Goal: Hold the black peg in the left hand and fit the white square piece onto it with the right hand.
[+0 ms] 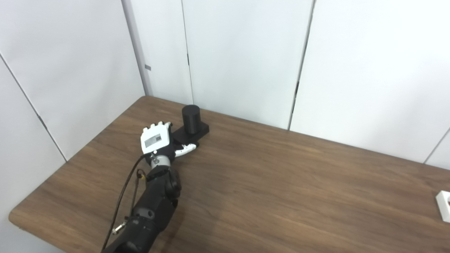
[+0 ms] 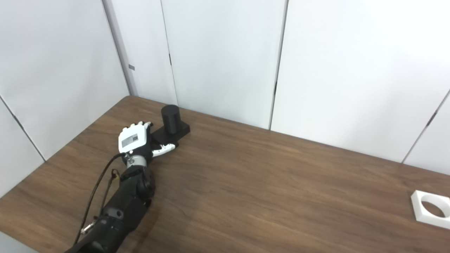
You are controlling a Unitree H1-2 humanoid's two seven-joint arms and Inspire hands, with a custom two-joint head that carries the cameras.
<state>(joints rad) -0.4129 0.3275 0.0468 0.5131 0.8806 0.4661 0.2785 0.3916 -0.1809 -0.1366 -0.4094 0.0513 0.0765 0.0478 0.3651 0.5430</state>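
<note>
Black peg (image 2: 171, 119) beside left hand (image 2: 134, 140)

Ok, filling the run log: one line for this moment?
left hand at black peg base, grasp unclear | right hand out of view | white square piece untouched, far right | table

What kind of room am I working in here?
Likely a lab or test cell, not a home: a bare wooden table enclosed by plain white panel walls, holding only the black peg and the white square piece.
</note>
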